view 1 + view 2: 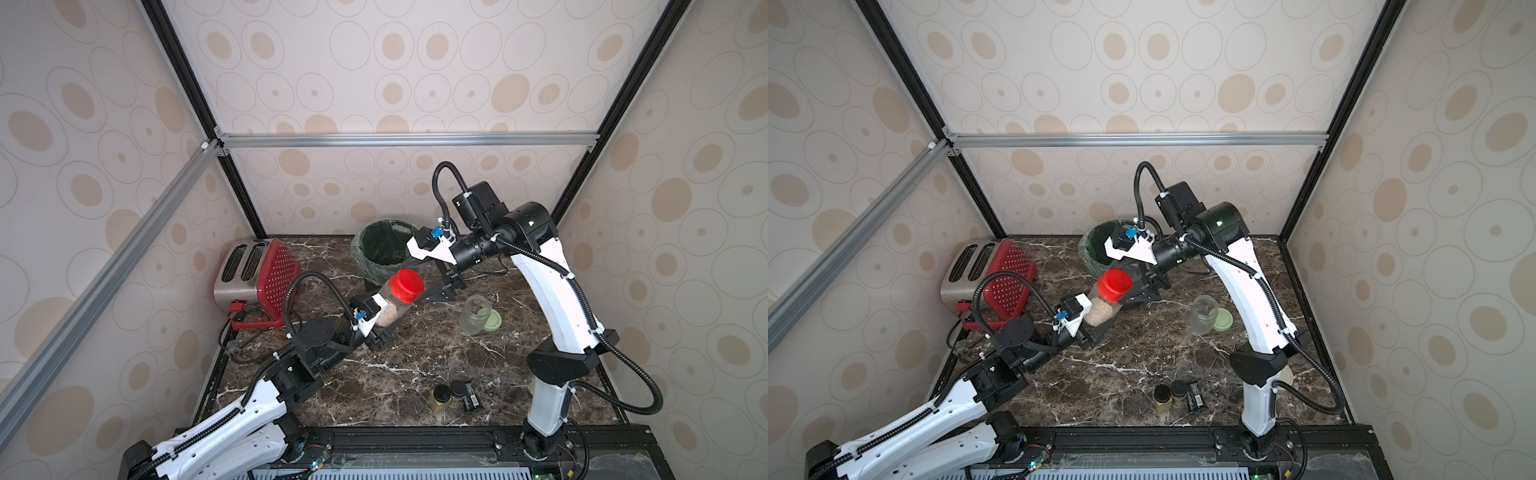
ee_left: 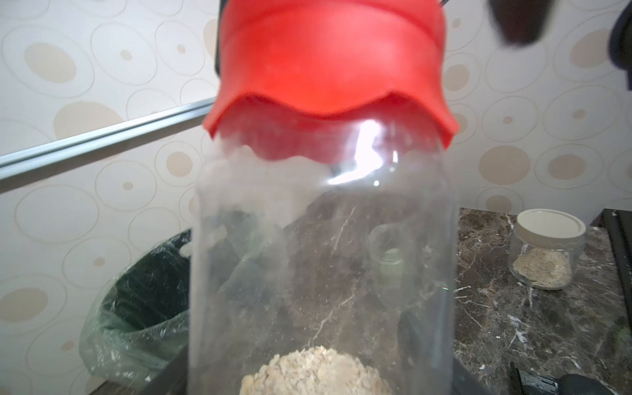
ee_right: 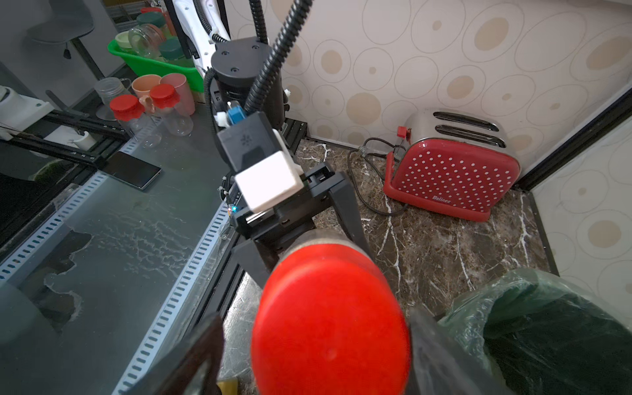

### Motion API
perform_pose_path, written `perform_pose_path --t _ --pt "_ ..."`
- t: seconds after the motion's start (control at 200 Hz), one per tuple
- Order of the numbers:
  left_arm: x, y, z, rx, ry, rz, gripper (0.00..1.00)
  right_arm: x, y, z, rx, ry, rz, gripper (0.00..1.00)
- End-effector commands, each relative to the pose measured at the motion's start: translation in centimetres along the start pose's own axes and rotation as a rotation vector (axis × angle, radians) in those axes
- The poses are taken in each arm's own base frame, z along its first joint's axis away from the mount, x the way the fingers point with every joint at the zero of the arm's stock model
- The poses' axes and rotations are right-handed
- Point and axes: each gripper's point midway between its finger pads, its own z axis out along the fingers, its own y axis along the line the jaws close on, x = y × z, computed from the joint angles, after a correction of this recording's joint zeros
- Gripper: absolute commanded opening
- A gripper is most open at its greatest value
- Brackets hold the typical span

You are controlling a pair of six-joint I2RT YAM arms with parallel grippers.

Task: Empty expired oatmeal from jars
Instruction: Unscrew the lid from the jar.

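My left gripper (image 1: pixel 384 326) is shut on the glass body of a jar (image 1: pixel 390 309) and holds it tilted above the table. The jar has a red lid (image 1: pixel 409 284), and oatmeal (image 2: pixel 314 372) lies at its low end. My right gripper (image 3: pixel 314 359) stands open around the red lid (image 3: pixel 330 328), one finger clearly apart from it. An open, empty-looking jar (image 1: pixel 473 313) stands on the table with its pale green lid (image 1: pixel 492 321) beside it. A beige-lidded jar (image 2: pixel 545 249) holding oatmeal (image 2: pixel 542 266) stands farther right.
A bin (image 1: pixel 384 249) lined with a green bag stands at the back, just behind the held jar. At the back left is a red toaster (image 1: pixel 255 272) with its cord. Two small black-capped bottles (image 1: pixel 449 392) and a black packet (image 1: pixel 471 397) are near the front edge.
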Motion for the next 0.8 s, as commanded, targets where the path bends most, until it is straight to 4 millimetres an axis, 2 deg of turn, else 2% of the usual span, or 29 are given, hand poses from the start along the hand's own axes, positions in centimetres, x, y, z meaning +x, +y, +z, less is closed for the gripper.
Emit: perform_pose_path --t 0.0,0.14,0.21,0.32,0.521,0.796 --pt "0.8 1.1 0.2 -0.061 0.028 -0.005 0.37 -1.1 -2.1 -0.7 0.099 -0.036 0.135 0.99" --pt "0.8 1.9 0.5 -0.115 0.008 0.012 0.37 -2.0 -6.8 -2.3 0.403 -0.068 0.5 0.99" --pt "0.8 2.2 0.8 -0.135 -0.004 0.019 0.37 -0.7 -8.3 -2.7 0.501 -0.061 0.701 0.99" --pt "0.6 2.2 1.3 -0.137 -0.016 0.03 0.36 1.0 -7.7 -2.1 0.506 -0.011 0.838 0.99" --pt "0.4 2.1 1.7 -0.126 -0.02 0.037 0.36 2.2 -5.7 -0.5 0.454 0.045 0.866 0.99" --pt "0.3 2.0 1.2 -0.12 -0.018 0.038 0.36 3.5 -5.0 1.4 0.378 0.084 0.907 0.99"
